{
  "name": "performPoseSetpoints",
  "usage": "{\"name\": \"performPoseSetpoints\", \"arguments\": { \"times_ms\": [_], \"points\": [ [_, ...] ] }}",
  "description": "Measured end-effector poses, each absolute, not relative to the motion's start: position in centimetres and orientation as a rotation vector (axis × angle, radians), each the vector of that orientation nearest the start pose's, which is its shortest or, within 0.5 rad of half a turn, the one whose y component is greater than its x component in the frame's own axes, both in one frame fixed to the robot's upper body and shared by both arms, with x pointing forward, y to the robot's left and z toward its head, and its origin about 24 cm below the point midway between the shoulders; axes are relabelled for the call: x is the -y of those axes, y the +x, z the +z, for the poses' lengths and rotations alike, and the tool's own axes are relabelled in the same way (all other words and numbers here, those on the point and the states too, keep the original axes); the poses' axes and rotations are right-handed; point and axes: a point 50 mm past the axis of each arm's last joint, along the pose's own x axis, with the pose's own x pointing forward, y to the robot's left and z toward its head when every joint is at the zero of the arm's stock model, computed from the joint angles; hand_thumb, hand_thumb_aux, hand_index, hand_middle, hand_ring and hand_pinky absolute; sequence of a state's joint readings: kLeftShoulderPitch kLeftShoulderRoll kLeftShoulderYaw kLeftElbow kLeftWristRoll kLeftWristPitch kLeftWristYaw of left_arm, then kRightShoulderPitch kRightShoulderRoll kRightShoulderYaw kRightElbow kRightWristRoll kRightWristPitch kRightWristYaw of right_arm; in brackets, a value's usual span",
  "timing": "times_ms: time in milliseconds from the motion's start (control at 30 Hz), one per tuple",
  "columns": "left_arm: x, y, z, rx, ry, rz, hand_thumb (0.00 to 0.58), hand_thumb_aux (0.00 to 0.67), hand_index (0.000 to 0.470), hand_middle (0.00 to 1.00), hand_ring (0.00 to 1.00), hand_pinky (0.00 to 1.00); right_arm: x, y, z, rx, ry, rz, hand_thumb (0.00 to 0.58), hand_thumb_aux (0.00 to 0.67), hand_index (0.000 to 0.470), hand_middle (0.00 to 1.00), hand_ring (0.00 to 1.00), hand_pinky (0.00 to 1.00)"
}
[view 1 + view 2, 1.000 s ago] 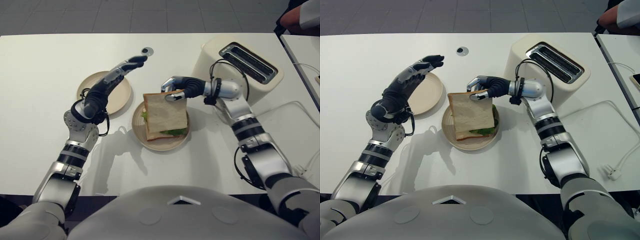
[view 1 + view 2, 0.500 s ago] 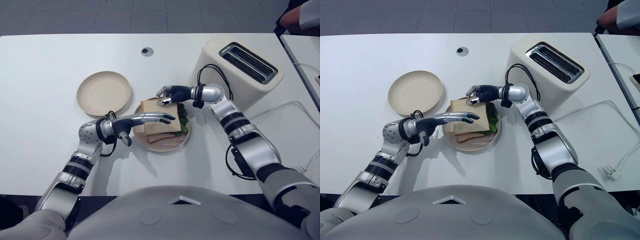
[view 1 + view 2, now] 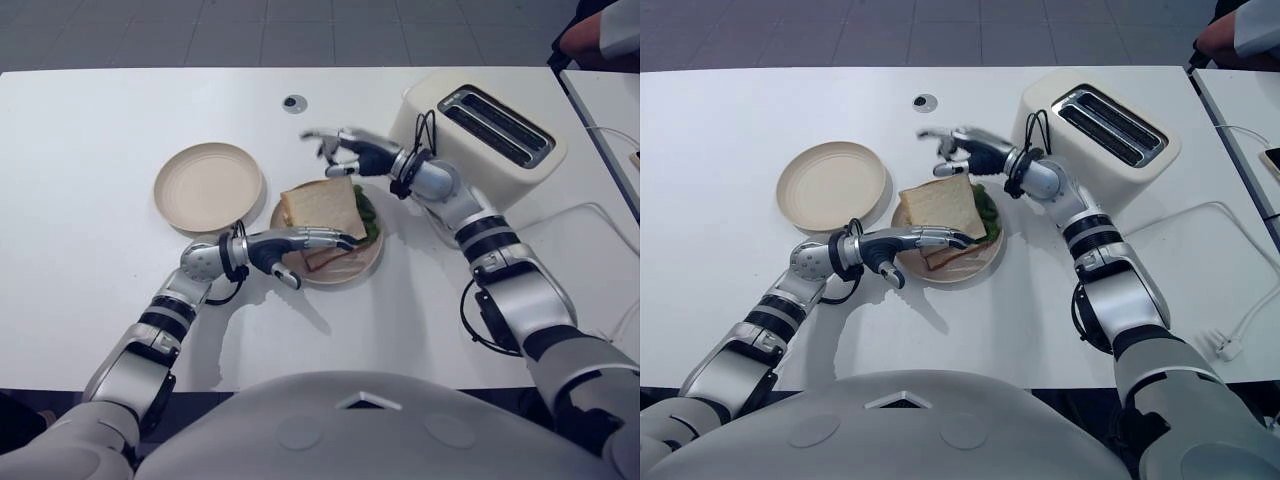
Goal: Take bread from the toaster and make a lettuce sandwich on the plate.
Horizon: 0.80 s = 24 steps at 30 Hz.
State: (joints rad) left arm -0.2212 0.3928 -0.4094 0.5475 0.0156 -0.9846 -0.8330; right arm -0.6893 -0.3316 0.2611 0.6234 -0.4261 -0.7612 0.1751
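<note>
Nearest on the table, the left hand lies low at the near rim of the plate. Its fingers are stretched out flat over that rim, their tips at the near edge of the sandwich, and they hold nothing.

On the plate the stack is assembled: a lower slice at the bottom, lettuce showing at the right edge, and the top bread slice above. The top slice sits askew, so the lower slice shows at the near side.

A second plate, bare, lies just left of the first.

Beyond the sandwich, the right hand hovers with fingers spread, gripping nothing.

Farthest, the toaster shows dark slots with no bread standing out.

Assessment: bread removal and stacking appear done. Only squaring the top slice and clearing both hands appear left.
</note>
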Motion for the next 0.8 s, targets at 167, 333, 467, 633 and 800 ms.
{"name": "performPoseSetpoints", "arguments": {
  "times_ms": [167,333,467,633,800],
  "points": [
    [-12.1,23.2,3.2,0.473,0.539,-1.191,0.574,0.602,0.422,0.28,0.28,0.28,11.7,31.6,18.9,0.946,-0.758,0.507,0.555,0.531,0.372,0.63,0.63,0.63],
    [-13.5,23.2,9.6,0.811,0.259,-1.009,0.580,0.670,0.470,1.00,1.00,1.00,14.4,25.6,15.5,0.671,-0.707,1.083,0.580,0.670,0.470,1.00,1.00,1.00],
    [-15.1,18.6,9.5,0.714,0.116,-1.363,0.580,0.670,0.470,1.00,1.00,1.00,17.1,20.3,13.0,0.318,-0.645,1.569,0.580,0.670,0.470,1.00,1.00,1.00],
    [-16.3,17.0,4.4,0.341,0.266,-1.636,0.580,0.670,0.470,1.00,1.00,1.00,19.7,20.9,7.9,-0.166,-0.586,1.774,0.580,0.670,0.470,1.00,1.00,1.00],
    [-16.6,18.6,0.8,0.056,0.513,-1.636,0.580,0.670,0.470,1.00,1.00,1.00,19.2,23.9,3.2,-0.383,-0.702,1.751,0.580,0.670,0.470,1.00,1.00,1.00]
  ]
}}
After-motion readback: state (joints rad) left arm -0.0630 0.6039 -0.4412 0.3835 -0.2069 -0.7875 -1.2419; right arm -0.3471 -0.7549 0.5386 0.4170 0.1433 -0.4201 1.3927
